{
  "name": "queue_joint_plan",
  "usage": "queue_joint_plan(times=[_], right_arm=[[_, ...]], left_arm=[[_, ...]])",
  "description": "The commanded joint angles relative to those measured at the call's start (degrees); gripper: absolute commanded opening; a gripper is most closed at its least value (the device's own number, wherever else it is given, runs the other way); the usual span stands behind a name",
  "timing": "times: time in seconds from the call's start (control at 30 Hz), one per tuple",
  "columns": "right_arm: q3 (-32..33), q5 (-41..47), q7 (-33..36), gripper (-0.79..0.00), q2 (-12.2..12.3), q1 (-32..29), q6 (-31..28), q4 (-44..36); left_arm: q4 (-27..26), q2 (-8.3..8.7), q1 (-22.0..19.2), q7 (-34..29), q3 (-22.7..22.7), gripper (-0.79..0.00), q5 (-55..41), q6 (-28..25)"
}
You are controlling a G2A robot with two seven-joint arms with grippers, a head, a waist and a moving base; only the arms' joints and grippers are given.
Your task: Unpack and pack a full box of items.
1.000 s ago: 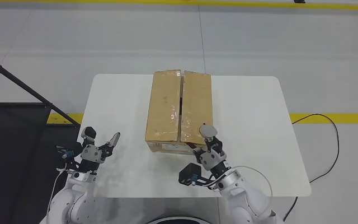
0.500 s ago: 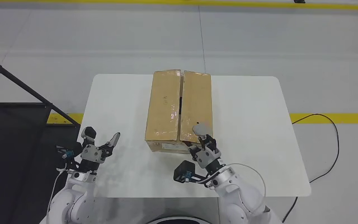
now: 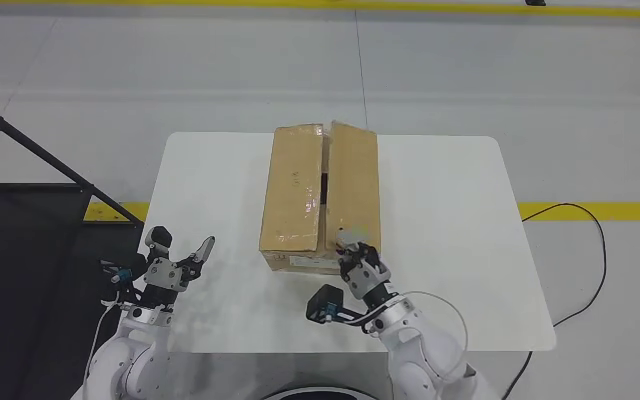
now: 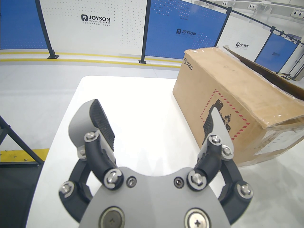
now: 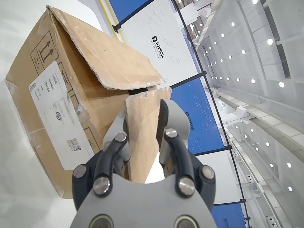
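Observation:
A brown cardboard box [image 3: 320, 195] lies lengthwise in the middle of the white table [image 3: 440, 200], with its two top flaps meeting along a centre seam. My right gripper [image 3: 352, 245] is at the box's near end, closing on the near corner of the right top flap [image 5: 142, 124], which stands between the fingers [image 5: 172, 115]. That flap is raised a little off the box [image 5: 59, 84], leaving a dark gap under it. My left gripper [image 3: 183, 250] hovers open over the table's near left part, apart from the box [image 4: 228, 91], with nothing between its fingers [image 4: 99, 117].
A black stand [image 3: 50, 160] and a dark mat [image 3: 40, 260] lie off the table's left edge. A cable [image 3: 590, 260] runs over the floor to the right. Bare tabletop lies on both sides of the box.
My right gripper has slid left along the box's near end and onto the right flap's corner, and that flap has lifted slightly. The left arm has kept still.

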Motion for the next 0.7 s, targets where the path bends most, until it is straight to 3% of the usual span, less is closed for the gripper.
queue_joint_plan(times=[0.0,0.33,0.67], right_arm=[[0.1,0.0,-0.2,-0.785,0.0,-0.1,0.0,0.0],[2.0,1.3,-3.1,-0.785,0.1,-1.7,0.3,-0.2],[4.3,2.0,-10.0,-0.785,0.7,-3.8,-0.5,-1.3]], left_arm=[[0.0,0.00,0.0,0.0,0.0,0.000,0.0,0.0],[0.0,-0.07,-0.5,-0.6,0.1,0.000,0.1,0.1],[1.6,0.11,-0.9,0.7,1.0,0.000,5.9,-5.5]])
